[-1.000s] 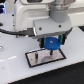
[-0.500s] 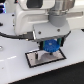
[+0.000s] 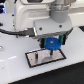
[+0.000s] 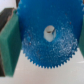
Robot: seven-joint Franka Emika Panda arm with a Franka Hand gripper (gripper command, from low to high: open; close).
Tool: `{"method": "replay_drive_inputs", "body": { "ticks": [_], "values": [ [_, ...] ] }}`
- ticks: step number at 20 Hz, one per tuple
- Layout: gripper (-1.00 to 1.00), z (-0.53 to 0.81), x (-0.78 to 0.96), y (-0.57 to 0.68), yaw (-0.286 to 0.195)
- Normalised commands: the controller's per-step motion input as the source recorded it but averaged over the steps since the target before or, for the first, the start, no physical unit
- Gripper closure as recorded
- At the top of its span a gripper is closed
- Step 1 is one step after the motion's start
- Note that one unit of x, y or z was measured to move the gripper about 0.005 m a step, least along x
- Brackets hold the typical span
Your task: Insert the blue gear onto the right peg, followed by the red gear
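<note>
My gripper (image 3: pixel 51 45) is shut on the blue gear (image 3: pixel 51 43) and holds it just above the grey plate with the black border (image 3: pixel 59 55). In the wrist view the blue gear (image 4: pixel 46 45) fills most of the picture, toothed rim outward, with its centre hole (image 4: pixel 49 32) showing something pale with a small dark speck. The green pads (image 4: pixel 9 45) press on the gear's edge from both sides. A thin dark pin (image 3: pixel 37 55) stands on the plate towards the exterior view's left. The right peg's dark top shows just below the gear. The red gear is out of view.
The white arm and its housing (image 3: pixel 30 17) fill the upper part of the exterior view. The plate lies on a white tabletop (image 3: pixel 15 70). A dark cable (image 3: pixel 6 31) curves along the exterior view's left.
The gripper with the blue gear dipped a little lower, then rose back to about where it was, staying low over the plate. It has stayed shut on the gear.
</note>
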Motion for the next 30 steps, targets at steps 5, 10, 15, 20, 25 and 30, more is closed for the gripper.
{"method": "replay_drive_inputs", "body": {
  "ticks": [5,10,15,20,25,30],
  "values": [
    [1.0,-0.04,0.26,-0.07,0.0],
    [1.0,-0.04,0.25,-0.02,0.0],
    [1.0,0.28,0.65,-0.07,0.0],
    [1.0,0.18,0.51,-0.13,0.0],
    [1.0,-0.05,0.25,0.02,0.0],
    [1.0,0.14,0.07,0.05,0.0]
  ]
}}
